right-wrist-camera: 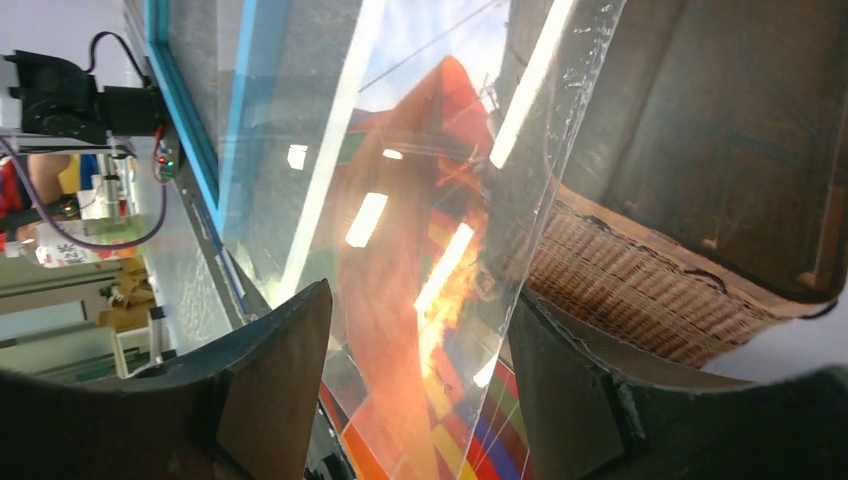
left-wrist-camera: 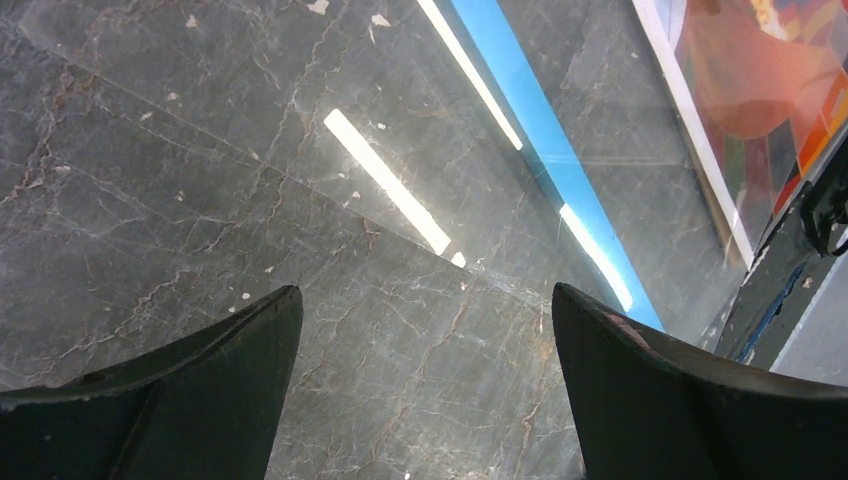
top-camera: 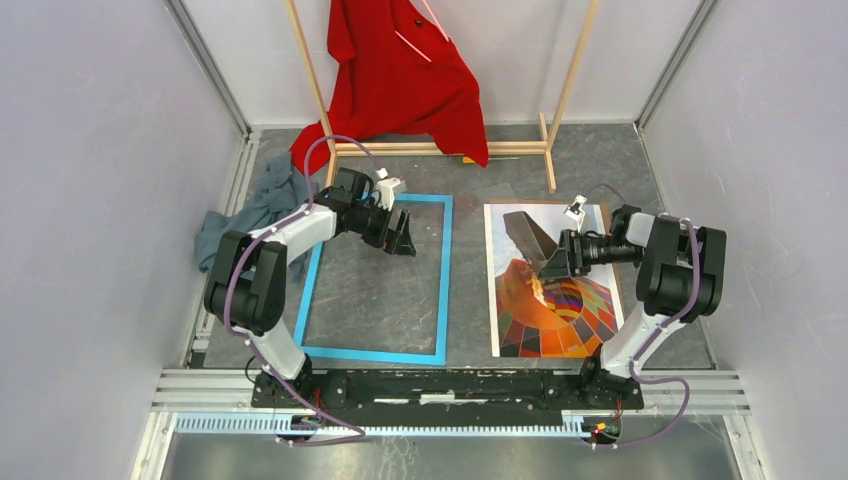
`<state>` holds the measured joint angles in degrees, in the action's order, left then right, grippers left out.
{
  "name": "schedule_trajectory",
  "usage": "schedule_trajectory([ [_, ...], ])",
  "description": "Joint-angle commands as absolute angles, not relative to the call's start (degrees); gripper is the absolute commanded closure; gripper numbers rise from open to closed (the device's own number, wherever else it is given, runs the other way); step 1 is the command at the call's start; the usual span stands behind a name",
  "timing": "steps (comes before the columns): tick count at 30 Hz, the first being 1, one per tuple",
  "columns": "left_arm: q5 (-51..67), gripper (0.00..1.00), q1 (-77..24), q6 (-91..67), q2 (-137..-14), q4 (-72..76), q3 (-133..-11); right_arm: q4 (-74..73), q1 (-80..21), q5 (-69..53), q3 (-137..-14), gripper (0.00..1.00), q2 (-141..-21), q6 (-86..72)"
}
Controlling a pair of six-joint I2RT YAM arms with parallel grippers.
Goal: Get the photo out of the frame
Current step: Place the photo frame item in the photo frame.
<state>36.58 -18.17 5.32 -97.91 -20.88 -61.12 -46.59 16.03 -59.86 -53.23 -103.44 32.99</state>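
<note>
The photo lay flat just right of the frame, outside it, with a strip of table between them. Its long axis ran parallel to the frame's long sides. My right gripper hung directly over the photo's far half, fingers spread and clamping nothing. A clear glossy sheet showed between them, and I couldn't tell whether it touched either finger. My left gripper, wide apart and empty, hovered inside the frame's far end. I judged the right arm much the nearer to the photo.
</note>
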Motion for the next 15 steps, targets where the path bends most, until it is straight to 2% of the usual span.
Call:
schedule_trajectory([
  [1,35.8,0.0,-18.9,6.15,-99.16,-17.54,-60.0,-41.47,16.25,-55.91,-51.41,0.27,-99.37,30.61],
  [4,35.67,0.0,-19.38,5.51,-99.55,-16.56,-59.65,-41.52,15.85,-54.87,-51.11,0.24,-98.72,30.83],
  [15,36.39,0.0,-20.03,3.97,-100.81,-14.45,-59.2,-46.71,12.83,-57.66,-52.2,0.24,-100.74,35.74],
])
